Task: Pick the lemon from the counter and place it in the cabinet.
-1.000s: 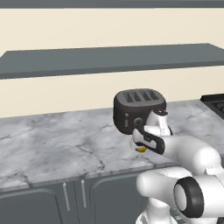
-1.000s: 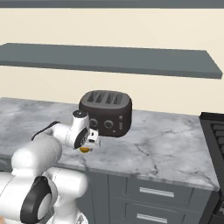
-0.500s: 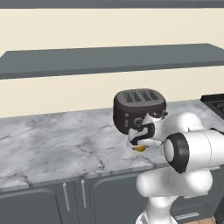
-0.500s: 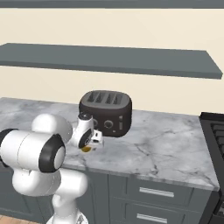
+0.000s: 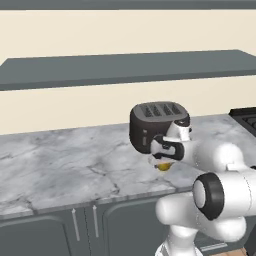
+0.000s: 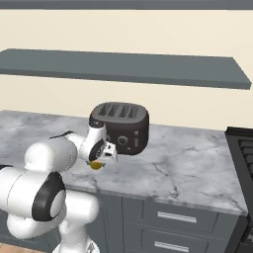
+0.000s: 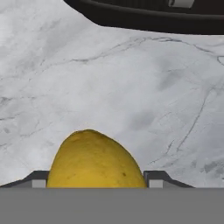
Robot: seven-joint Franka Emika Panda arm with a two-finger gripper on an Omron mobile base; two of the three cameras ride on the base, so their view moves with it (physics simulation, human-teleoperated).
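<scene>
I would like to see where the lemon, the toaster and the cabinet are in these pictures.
lemon (image 7: 96, 159), hand view, on the middle of its yellow skin.
toaster (image 6: 126, 132), right base view, on its dark front face.
cabinet (image 5: 125, 67), left base view, on the grey door below the counter.

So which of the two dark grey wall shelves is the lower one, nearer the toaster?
The full-length shelf just above the toaster; the other shelf is a strip at the picture's top edge, higher on the cream wall.
</scene>
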